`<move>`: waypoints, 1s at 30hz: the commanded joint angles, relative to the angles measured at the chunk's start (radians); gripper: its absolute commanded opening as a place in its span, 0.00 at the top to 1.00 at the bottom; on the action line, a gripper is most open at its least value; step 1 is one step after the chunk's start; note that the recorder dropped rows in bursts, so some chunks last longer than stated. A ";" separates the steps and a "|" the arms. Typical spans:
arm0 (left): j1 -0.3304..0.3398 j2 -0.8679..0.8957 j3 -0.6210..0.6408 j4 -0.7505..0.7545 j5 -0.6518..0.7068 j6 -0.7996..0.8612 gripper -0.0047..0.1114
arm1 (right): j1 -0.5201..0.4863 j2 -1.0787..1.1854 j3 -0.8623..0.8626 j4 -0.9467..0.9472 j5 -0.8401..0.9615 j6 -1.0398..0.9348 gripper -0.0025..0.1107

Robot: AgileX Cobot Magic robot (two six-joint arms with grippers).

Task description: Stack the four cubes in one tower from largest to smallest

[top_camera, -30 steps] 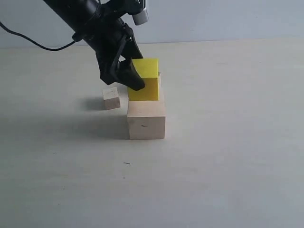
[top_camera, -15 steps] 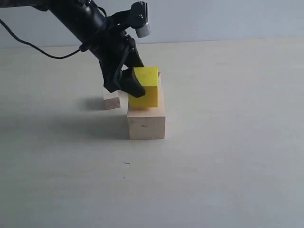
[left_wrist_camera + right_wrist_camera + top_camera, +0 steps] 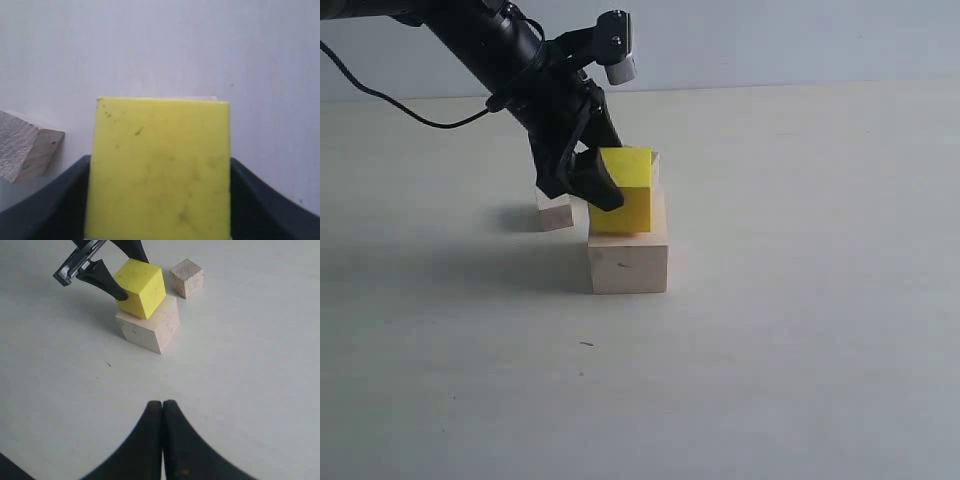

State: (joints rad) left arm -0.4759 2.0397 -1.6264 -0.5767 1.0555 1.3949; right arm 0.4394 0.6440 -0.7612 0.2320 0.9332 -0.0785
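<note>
Left gripper (image 3: 159, 200) clamps the yellow cube (image 3: 625, 195) atop the large wood cube (image 3: 628, 265). Right gripper (image 3: 162, 410) sits closed, empty.

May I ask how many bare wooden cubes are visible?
3: the large cube under the yellow cube, a small cube behind the left pincer, another small cube behind the yellow cube.

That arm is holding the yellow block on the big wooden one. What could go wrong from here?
1. The yellow cube looks skewed and close to one edge of the large wood cube, so it may settle crooked or slip off once the left gripper lets go.
2. A small wood cube lies close beside that gripper; backing away carelessly could knock it.
</note>
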 commanded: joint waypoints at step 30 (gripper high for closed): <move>-0.002 -0.004 0.056 -0.039 -0.076 -0.011 0.96 | -0.003 -0.001 0.005 0.003 -0.015 -0.001 0.98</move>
State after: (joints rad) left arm -0.4759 2.0397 -1.5785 -0.6044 0.9924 1.3752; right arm 0.4394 0.6440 -0.7612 0.2339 0.9308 -0.0785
